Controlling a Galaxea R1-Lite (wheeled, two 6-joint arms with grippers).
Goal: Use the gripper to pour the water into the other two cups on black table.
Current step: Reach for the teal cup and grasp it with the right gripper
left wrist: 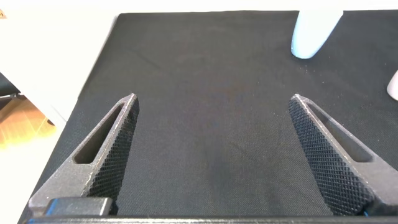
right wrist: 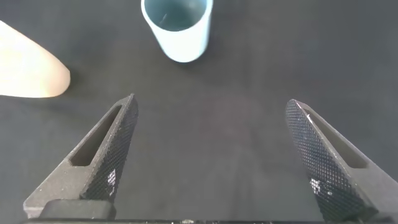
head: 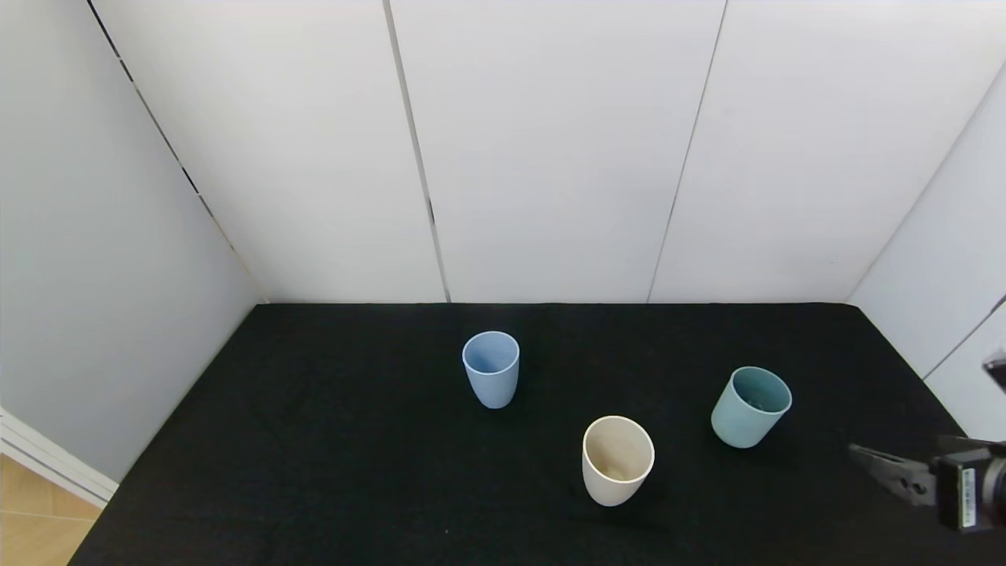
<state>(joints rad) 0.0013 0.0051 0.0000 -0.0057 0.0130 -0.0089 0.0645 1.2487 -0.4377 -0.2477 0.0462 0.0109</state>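
Cups stand upright on your black table (head: 330, 440): light blue cup (head: 491, 368) mid-table toward the far edge, cream-white cup (head: 617, 459) nearer you, teal cup (head: 750, 406) toward the right edge. Your right gripper (right wrist: 208, 158) hangs released by the right edge, facing the teal cup; your left gripper (left wrist: 214, 155) is spread wide too.

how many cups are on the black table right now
3, all upright and apart: a light blue cup farthest back near the middle, a cream cup nearest the robot, and a teal cup to the robot's right.
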